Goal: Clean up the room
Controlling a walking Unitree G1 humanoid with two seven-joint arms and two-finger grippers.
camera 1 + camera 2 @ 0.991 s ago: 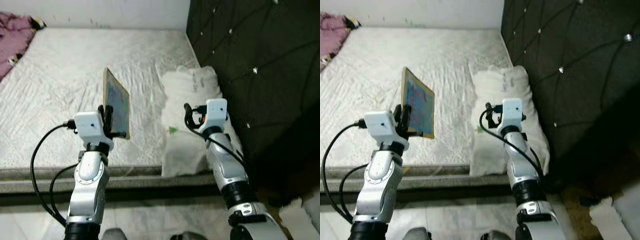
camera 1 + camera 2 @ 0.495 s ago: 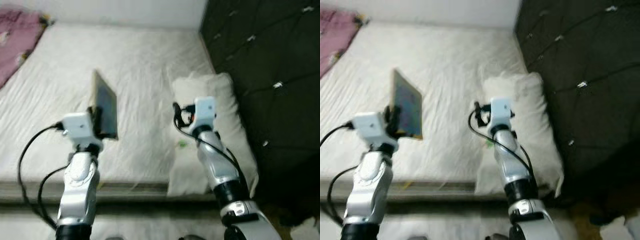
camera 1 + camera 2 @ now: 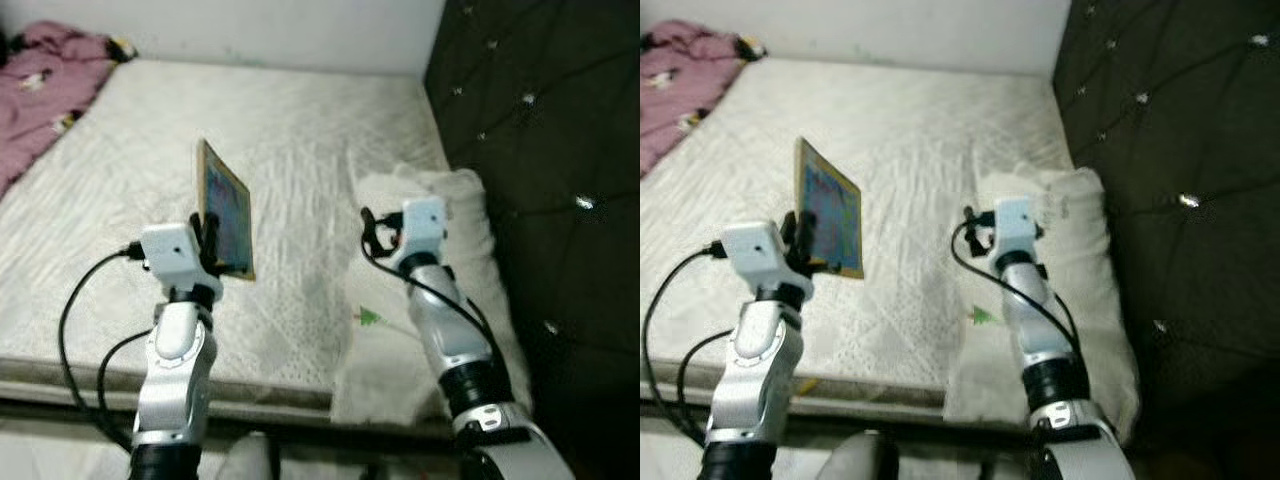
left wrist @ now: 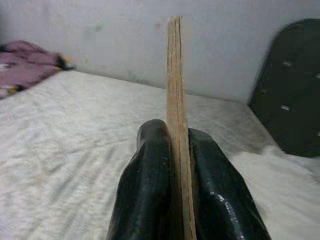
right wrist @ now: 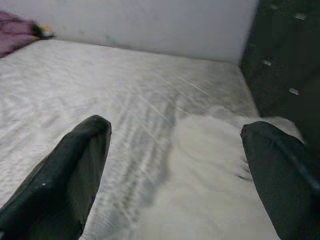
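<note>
Left gripper (image 4: 175,175) raised above the near part of the bed (image 3: 300,130), fingers (image 4: 147,185) pressed tight on both faces of a thin book (image 3: 226,212). Book held upright on its edge, above the white mattress and not touching it, colourful cover turned toward the right arm; seen edge-on in the left wrist view (image 4: 175,100), as a narrow tan strip between the two black pads.

Right gripper (image 5: 175,165) also lifted, over the border between mattress and white pillow (image 3: 450,210), fingers (image 5: 70,165) spread wide apart, nothing between them. Well apart from the book, at about the same height.

Pillow lying along the right side of the bed, against the dark tufted headboard (image 3: 540,120), with a small green mark (image 3: 366,318) near its lower part. Pink blanket (image 3: 45,85) crumpled at the far left corner of the bed, by the white wall (image 3: 260,30). Black cables (image 3: 85,320) hanging in loops from the left wrist.
</note>
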